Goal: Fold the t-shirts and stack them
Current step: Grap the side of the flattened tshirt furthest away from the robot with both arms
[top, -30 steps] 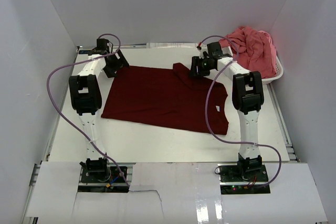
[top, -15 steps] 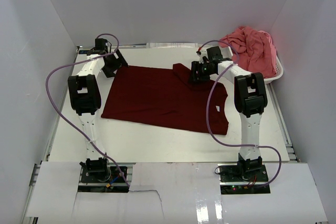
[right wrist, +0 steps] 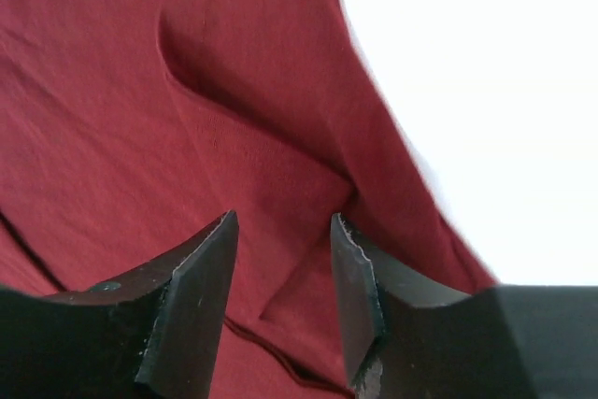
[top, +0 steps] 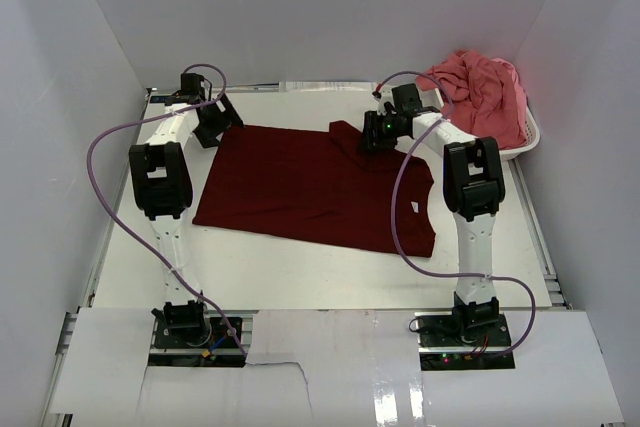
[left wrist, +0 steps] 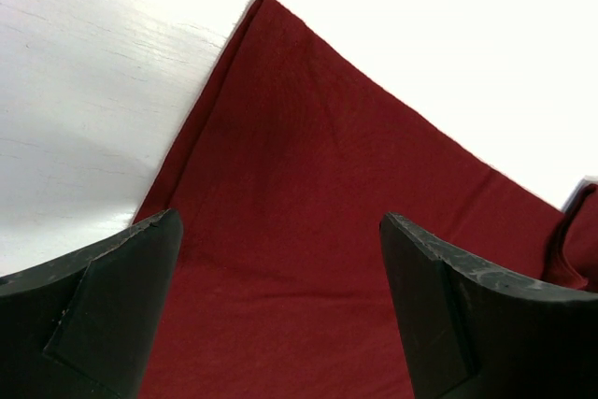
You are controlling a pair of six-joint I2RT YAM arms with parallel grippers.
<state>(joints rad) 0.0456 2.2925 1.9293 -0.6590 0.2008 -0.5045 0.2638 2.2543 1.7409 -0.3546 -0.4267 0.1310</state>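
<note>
Dark maroon red short-sleeved cloth t-shirt [top: 310, 187], spread flat at the centre of the white table [top: 300, 272], with one sleeve folded up at its far right edge. Lighter coral pink cloth t-shirt [top: 480, 92], heaped in the white plastic basket [top: 527, 145] at the far right corner. Left gripper [left wrist: 280, 220], fingers wide apart, hangs over the maroon shirt's far left corner. Right gripper [right wrist: 283, 219], fingers partly apart with a narrow gap between them, sits over a crease in the folded sleeve.
</note>
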